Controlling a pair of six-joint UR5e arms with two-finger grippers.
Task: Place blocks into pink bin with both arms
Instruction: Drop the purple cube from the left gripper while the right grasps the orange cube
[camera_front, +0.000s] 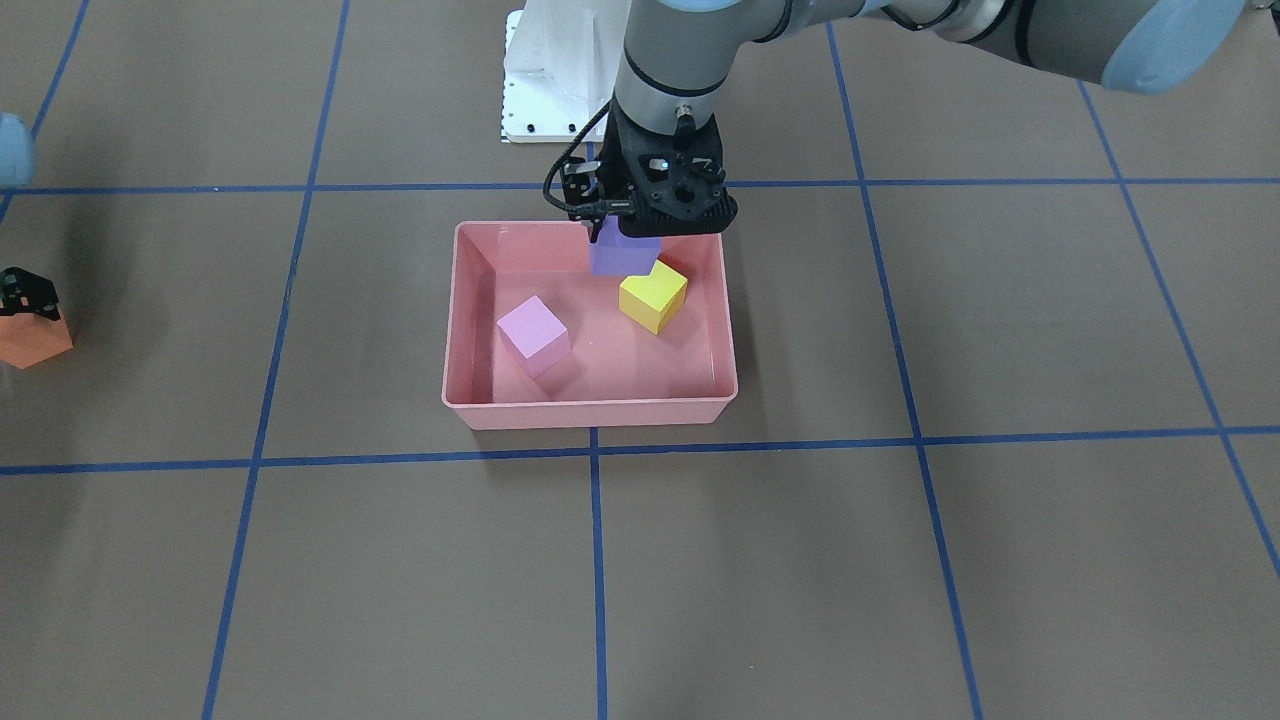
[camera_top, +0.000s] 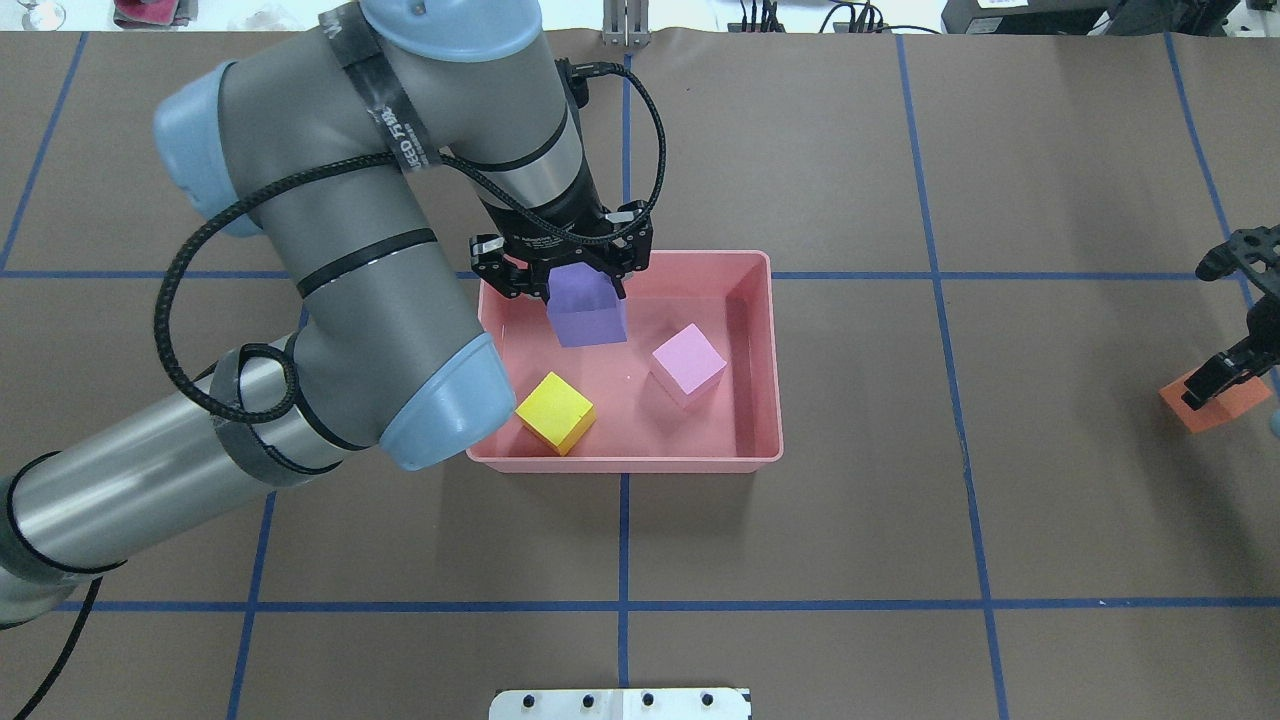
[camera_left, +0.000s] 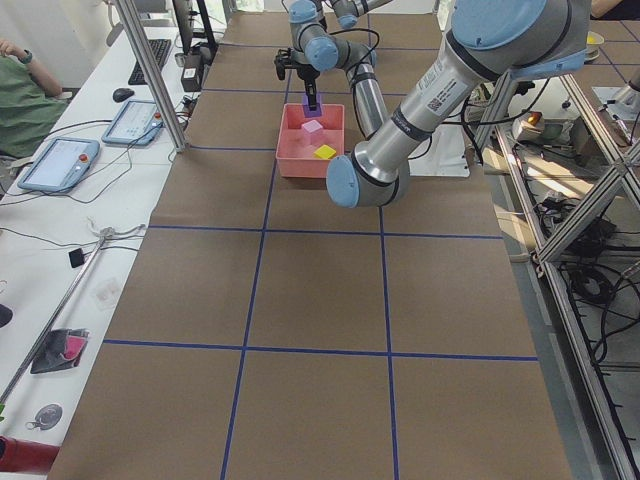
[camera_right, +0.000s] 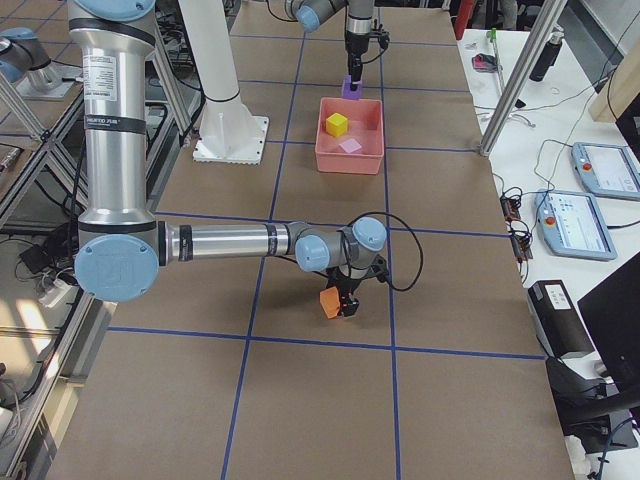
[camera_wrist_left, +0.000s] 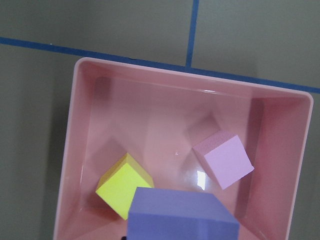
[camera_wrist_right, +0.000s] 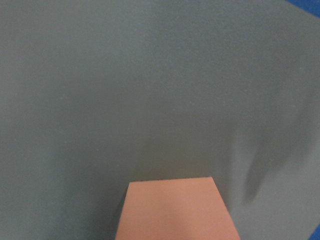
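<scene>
The pink bin (camera_top: 762, 400) stands mid-table with a yellow block (camera_top: 555, 412) and a light pink block (camera_top: 688, 363) on its floor. My left gripper (camera_top: 585, 288) is shut on the purple block (camera_top: 587, 308), holding it above the bin's floor; the left wrist view shows the purple block (camera_wrist_left: 181, 216) over the bin (camera_wrist_left: 75, 150). Far to the right, my right gripper (camera_top: 1215, 382) is open and closing on the orange block (camera_top: 1228, 408), low over the brown table. The same orange block (camera_front: 35, 342) shows at the front view's left edge, and the purple block (camera_front: 624, 252) hangs beside the yellow one (camera_front: 653, 296).
Blue tape lines grid the brown table. The white robot base (camera_front: 560, 80) sits behind the bin. A side bench holds tablets (camera_left: 60, 160) and cables, with a person's arm (camera_left: 20, 85) near it. Metal posts (camera_left: 150, 70) stand along the table edge.
</scene>
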